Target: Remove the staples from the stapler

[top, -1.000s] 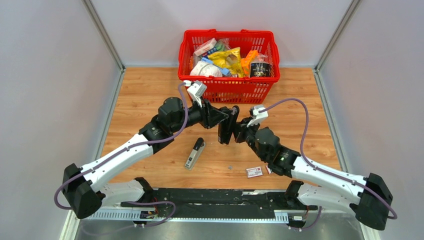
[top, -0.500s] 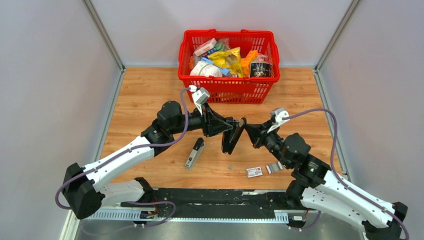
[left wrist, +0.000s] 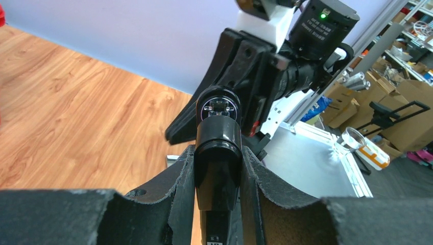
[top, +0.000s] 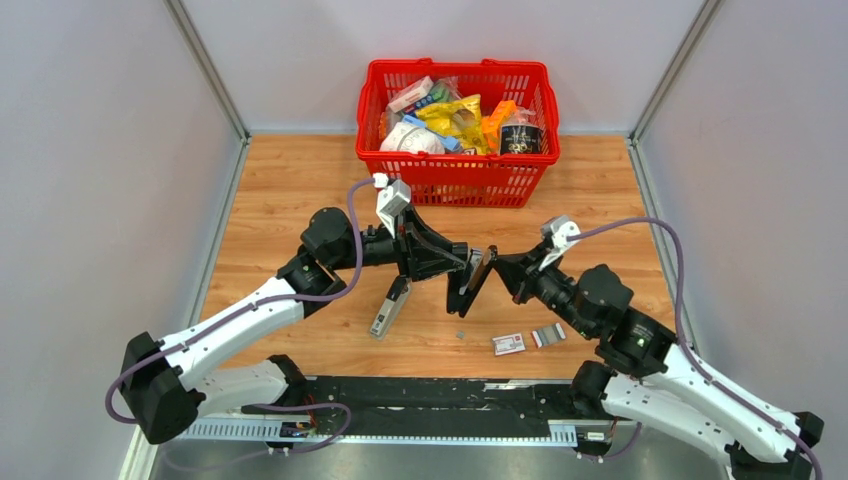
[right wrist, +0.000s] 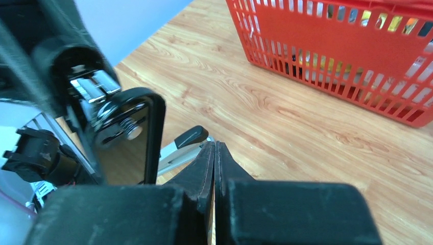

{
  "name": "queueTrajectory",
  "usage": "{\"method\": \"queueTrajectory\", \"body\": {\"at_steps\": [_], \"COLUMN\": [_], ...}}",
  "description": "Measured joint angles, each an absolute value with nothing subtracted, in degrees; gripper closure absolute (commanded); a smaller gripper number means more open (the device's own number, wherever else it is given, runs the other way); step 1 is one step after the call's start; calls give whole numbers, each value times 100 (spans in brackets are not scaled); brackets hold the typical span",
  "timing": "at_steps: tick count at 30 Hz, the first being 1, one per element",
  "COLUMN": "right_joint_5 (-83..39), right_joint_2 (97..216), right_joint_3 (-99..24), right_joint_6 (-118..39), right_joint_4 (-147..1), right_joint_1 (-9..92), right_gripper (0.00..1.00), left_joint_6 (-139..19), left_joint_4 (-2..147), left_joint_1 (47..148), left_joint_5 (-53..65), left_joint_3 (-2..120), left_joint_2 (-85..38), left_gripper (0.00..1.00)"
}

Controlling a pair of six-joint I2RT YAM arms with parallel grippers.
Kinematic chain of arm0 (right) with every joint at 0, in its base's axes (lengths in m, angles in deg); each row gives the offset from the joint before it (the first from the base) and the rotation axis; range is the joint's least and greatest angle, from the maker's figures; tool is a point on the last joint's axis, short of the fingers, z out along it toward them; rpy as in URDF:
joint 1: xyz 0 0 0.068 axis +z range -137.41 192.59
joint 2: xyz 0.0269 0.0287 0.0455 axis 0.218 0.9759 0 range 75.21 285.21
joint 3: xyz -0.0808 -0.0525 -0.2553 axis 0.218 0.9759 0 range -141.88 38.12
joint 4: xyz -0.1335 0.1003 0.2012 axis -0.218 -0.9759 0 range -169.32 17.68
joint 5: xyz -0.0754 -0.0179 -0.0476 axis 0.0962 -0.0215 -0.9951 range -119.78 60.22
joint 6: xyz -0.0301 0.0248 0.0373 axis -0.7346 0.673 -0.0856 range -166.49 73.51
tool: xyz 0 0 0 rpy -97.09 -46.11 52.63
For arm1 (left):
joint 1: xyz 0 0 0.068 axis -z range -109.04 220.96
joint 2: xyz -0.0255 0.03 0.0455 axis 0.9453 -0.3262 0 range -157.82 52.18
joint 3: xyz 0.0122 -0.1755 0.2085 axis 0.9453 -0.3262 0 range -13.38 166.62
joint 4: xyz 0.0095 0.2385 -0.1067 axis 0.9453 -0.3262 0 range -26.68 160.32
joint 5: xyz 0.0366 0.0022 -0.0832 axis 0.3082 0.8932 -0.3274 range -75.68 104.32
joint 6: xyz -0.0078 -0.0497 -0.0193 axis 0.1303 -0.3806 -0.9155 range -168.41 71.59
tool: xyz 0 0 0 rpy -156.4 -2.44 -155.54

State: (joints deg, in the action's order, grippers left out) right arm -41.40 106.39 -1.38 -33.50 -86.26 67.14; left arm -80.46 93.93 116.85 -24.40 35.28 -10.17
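My left gripper (top: 458, 272) is shut on a black stapler (top: 469, 284) and holds it tilted above the table; in the left wrist view both fingers (left wrist: 178, 178) press its glossy body (left wrist: 217, 153). My right gripper (top: 498, 262) is shut with nothing in it, its tips just right of the stapler's upper end. In the right wrist view its shut tips (right wrist: 214, 145) point past the stapler's black frame (right wrist: 154, 133) and its silvery metal parts (right wrist: 97, 84). A short silvery strip of staples (top: 547, 335) lies on the wood at the front right, and a tiny loose bit (top: 460, 334) lies below the stapler.
A grey-and-black hand tool (top: 390, 305) lies on the table under my left arm. A small white-and-red box (top: 508, 344) sits beside the staple strip. At the back stands a red basket (top: 458, 180) full of packets. Grey walls close both sides.
The left gripper has carried the stapler a little up and toward the front, tilting it. The right arm has swung out to the right, and its shut tips have drawn back from the stapler.
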Motion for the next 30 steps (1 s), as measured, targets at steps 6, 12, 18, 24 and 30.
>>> {"method": "queueTrajectory", "body": {"at_steps": [6, 12, 18, 24, 30], "right_joint_5": [-4196, -4255, -4566, -4787, -5090], "right_joint_2": [11570, 12674, 13400, 13459, 13201], "right_joint_3": [-252, -665, -1249, -1325, -1323], "right_joint_6": [-3149, -2889, -2965, -2993, -3190], "right_joint_4": [-8479, -8141, -8333, -8556, -8945], "right_joint_1": [6714, 6843, 6956, 6954, 7037], "right_gripper": [100, 100, 100, 100, 100], "left_joint_6": [-8049, -8018, -7976, -7904, -7555], "left_joint_4": [9422, 9419, 9426, 9334, 8683], "left_joint_1": [11707, 11691, 11563, 11545, 11683], "left_joint_5": [-2438, -2244, -2091, -2051, -1977], "left_joint_3": [3509, 3493, 3495, 3502, 3734], "left_joint_2": [-1017, -1089, -1135, -1181, -1168], "left_gripper": [100, 100, 100, 100, 100]}}
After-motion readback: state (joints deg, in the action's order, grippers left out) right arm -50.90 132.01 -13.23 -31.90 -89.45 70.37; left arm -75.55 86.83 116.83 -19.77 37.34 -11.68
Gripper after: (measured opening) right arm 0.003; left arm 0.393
